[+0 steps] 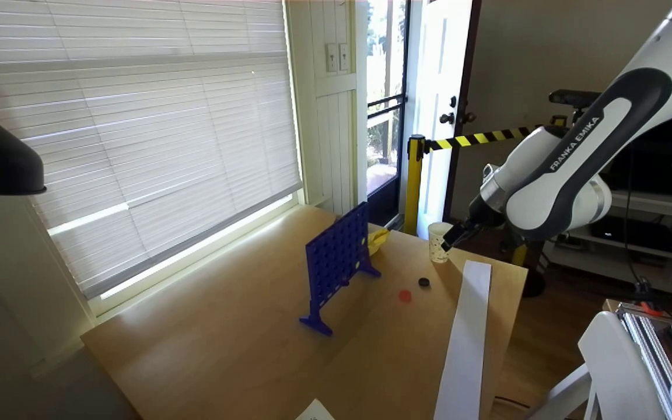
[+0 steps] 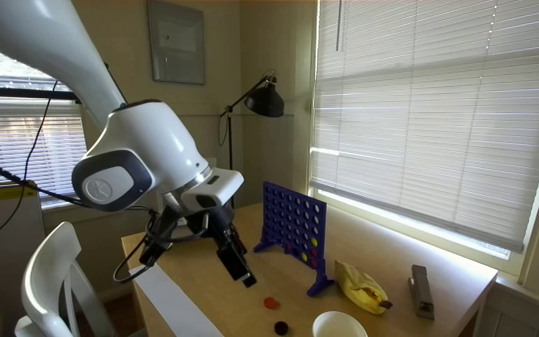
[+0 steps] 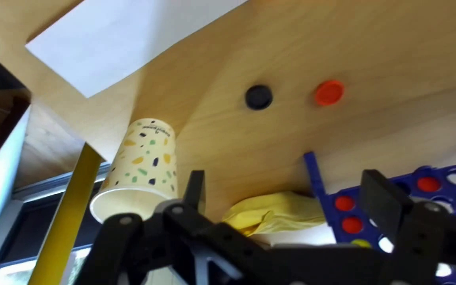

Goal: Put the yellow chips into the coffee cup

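Note:
Two yellow chips [image 2: 314, 242] sit in slots of the upright blue rack [image 2: 293, 220]; a yellow chip [image 3: 360, 242] also shows in the wrist view, partly hidden by the gripper. The coffee cup [image 3: 145, 162], pale with coloured specks, stands upright on the table; it shows in both exterior views [image 1: 438, 234] [image 2: 338, 325], cut off by the lower edge in the latter. My gripper [image 3: 285, 176] is open and empty, held above the table. In the wrist view the cup lies outside the left finger, and the right finger covers part of the rack.
A red disc [image 3: 329, 92] and a black disc [image 3: 259, 97] lie on the table. A yellow pouch [image 2: 360, 286] lies beside the rack's end. A grey stapler [image 2: 421, 290] is beyond it. A long white strip [image 1: 467, 338] runs along the table's edge. Red discs also sit in the rack.

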`<action>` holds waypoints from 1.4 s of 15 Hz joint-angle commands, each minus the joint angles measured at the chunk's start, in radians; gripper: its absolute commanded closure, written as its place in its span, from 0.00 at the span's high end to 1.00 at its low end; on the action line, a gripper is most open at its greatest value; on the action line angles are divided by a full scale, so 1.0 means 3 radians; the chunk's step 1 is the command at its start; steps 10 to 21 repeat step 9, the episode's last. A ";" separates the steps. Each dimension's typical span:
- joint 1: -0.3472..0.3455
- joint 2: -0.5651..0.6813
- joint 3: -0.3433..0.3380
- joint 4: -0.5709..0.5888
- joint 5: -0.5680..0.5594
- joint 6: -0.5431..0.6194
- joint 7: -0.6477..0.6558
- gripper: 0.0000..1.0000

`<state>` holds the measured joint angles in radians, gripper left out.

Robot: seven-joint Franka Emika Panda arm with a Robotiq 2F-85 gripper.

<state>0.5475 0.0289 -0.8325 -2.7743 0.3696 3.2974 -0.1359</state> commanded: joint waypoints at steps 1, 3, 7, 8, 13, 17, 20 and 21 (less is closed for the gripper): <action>0.0007 -0.0413 -0.0011 0.0017 0.0017 -0.0611 -0.0459 1.00; 0.0013 -0.0229 0.0006 0.0057 0.0002 -0.0515 -0.0310 1.00; 0.0010 -0.0329 0.0011 0.0062 0.0002 -0.0696 -0.0432 1.00; 0.0010 -0.0329 0.0012 0.0062 0.0002 -0.0697 -0.0436 1.00; 0.0010 -0.0329 0.0013 0.0062 0.0002 -0.0697 -0.0438 1.00; 0.0010 -0.0329 0.0013 0.0062 0.0002 -0.0697 -0.0438 1.00; 0.0010 -0.0329 0.0013 0.0062 0.0002 -0.0697 -0.0438 1.00; 0.0010 -0.0329 0.0013 0.0062 0.0002 -0.0697 -0.0438 1.00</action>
